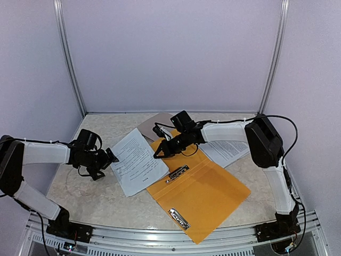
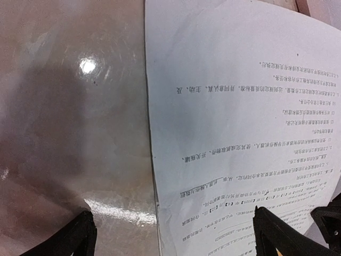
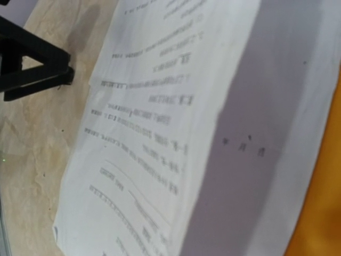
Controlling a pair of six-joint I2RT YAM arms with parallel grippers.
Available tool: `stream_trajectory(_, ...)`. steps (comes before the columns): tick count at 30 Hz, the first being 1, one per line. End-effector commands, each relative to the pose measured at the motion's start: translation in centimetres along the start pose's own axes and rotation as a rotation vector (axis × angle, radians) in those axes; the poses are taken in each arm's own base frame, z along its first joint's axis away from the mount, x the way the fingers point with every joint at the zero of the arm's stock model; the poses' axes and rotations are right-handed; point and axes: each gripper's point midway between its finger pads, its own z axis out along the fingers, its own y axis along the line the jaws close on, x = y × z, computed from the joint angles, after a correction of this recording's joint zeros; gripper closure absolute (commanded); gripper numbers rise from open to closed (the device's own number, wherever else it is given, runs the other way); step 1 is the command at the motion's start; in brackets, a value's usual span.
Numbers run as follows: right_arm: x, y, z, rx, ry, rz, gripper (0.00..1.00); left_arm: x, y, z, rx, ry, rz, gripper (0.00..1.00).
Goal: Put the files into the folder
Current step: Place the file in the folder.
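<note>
Beside files [image 1: 139, 160], left hand [image 1: 105, 164] spread; right hand [image 1: 160, 153] pressed together near folder [image 1: 208, 194].

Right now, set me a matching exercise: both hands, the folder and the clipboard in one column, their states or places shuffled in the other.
1. left hand
2. right hand
3. folder
4. clipboard

A. orange, lying open
B. fingers shut
C. grey-brown, farthest from the arm bases
D. fingers wide apart

Pairs: 1-D, 2-B, 3-A, 4-C
</note>
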Motion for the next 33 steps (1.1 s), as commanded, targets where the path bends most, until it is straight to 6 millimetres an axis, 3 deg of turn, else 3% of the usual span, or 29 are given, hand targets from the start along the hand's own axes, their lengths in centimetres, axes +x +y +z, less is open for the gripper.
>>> stream_trajectory(1, 0.3, -1.4, 0.4, 0.028, -0.003, 0.027, 1.00, 0.6, 1.2, 0.5, -0.041, 0.028, -0.012, 0.01)
stream_trajectory(19, 1.1, -1.5, 0.0, 0.023, -0.039, 0.080, 1.00, 0.6, 1.2, 0.5, -0.040, 0.029, -0.008, 0.01)
stream_trajectory(33, -0.3, -1.0, -0.9, 0.053, -0.068, 0.044, 0.70, 0.7, 1.4, 0.4, -0.043, 0.028, -0.008, 0.01)
